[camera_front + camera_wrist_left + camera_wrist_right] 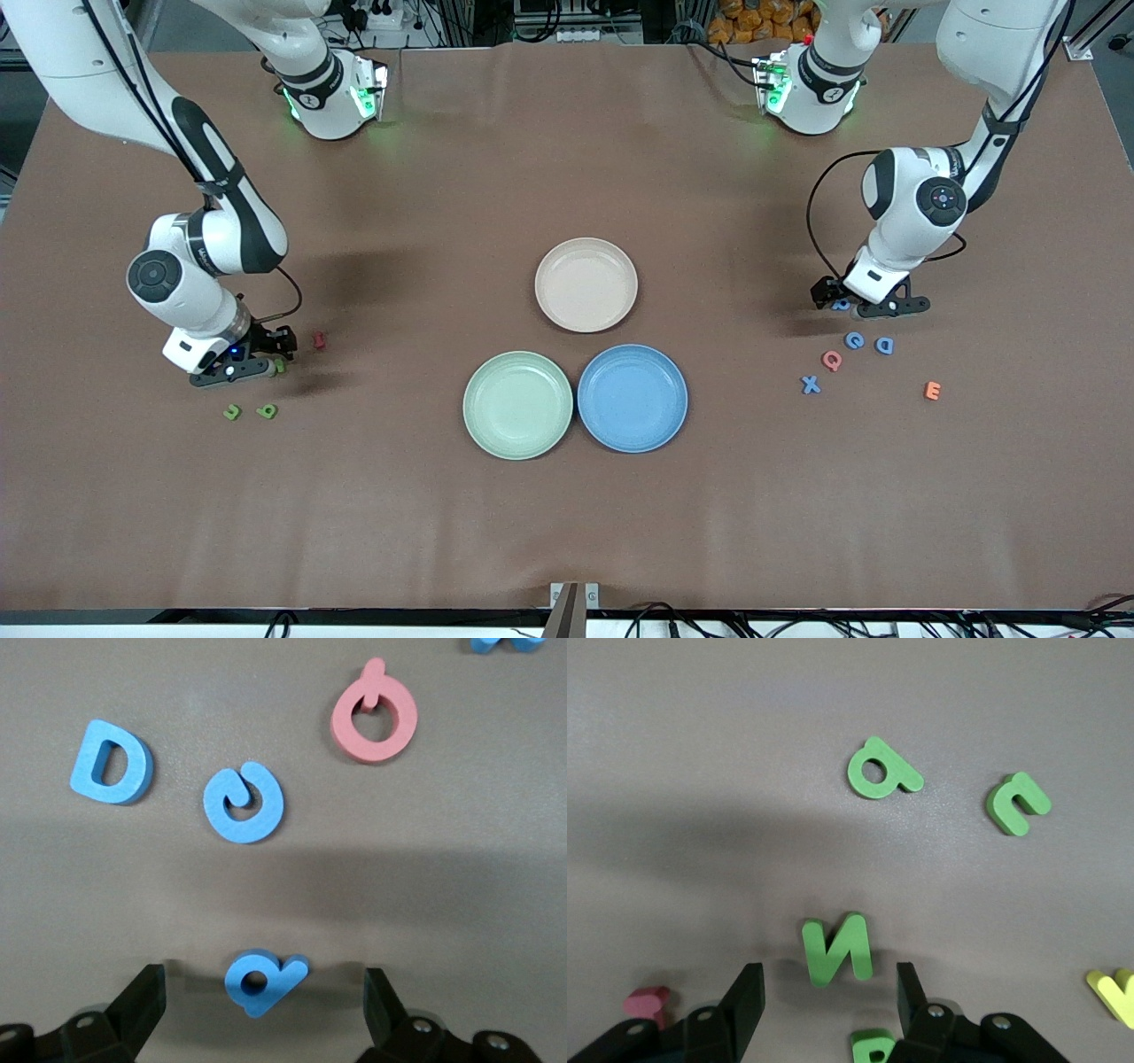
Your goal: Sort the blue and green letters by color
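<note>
We've got both arms down at their letter clusters, each lined up on one piece. Left gripper (257, 1005) low at the left arm's end, fingers released, blue P (262, 980) centred in the gap, touching neither. Right gripper (828, 1001) low at the right arm's end, also released, straddling green N (837, 949). Green plate (517, 405) and blue plate (633, 398) sit mid-table, no letters in them.

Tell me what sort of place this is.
Probably a robotics lab: two Franka arms work a brown-covered table, with cables along its edges, colored plates like the green plate, and toy letters such as the blue X.
</note>
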### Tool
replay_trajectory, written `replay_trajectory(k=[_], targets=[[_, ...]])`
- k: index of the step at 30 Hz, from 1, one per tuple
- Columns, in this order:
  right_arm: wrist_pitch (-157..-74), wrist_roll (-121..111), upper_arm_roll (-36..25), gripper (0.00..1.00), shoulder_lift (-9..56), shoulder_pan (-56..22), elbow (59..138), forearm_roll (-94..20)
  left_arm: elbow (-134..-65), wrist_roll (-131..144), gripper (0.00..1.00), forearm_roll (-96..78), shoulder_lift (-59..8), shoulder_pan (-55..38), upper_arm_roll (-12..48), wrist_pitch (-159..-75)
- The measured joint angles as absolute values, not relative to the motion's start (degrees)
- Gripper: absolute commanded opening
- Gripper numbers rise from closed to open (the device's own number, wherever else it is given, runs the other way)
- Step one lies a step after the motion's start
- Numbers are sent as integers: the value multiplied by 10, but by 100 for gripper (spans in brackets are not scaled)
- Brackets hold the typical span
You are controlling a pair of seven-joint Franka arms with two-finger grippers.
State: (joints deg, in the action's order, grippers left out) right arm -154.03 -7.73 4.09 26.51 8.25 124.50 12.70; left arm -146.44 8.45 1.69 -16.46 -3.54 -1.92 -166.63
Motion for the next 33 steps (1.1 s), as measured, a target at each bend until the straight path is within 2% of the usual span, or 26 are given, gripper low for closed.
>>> replay_trajectory(k=[3,8,13,15,17,19,25,33], targets=[[-1542,-77,41,67,270,83,1241,127,-1465,85,66,17,-165,-35,-19,-1668],[-1542,-77,41,65,278,83,1236,126,-1465,85,46,17,-164,-35,-19,-1673],[-1543,-77,41,57,282,83,1233,125,-1465,85,35,17,-162,-35,-19,-1674],[-1543,-77,41,47,283,83,1231,125,-1465,85,31,17,-160,-35,-19,-1674],[-1543,-77,42,25,283,83,1230,124,-1466,85,23,17,-156,-35,-20,-1673],[-1542,-77,42,14,283,83,1229,124,-1467,85,17,17,-157,-35,-20,-1674],[-1541,-77,45,0,283,83,1227,124,-1467,85,14,17,-158,-35,-20,-1674],[-1540,-76,47,0,283,84,1223,107,-1462,85,13,17,-156,-42,-19,-1674]])
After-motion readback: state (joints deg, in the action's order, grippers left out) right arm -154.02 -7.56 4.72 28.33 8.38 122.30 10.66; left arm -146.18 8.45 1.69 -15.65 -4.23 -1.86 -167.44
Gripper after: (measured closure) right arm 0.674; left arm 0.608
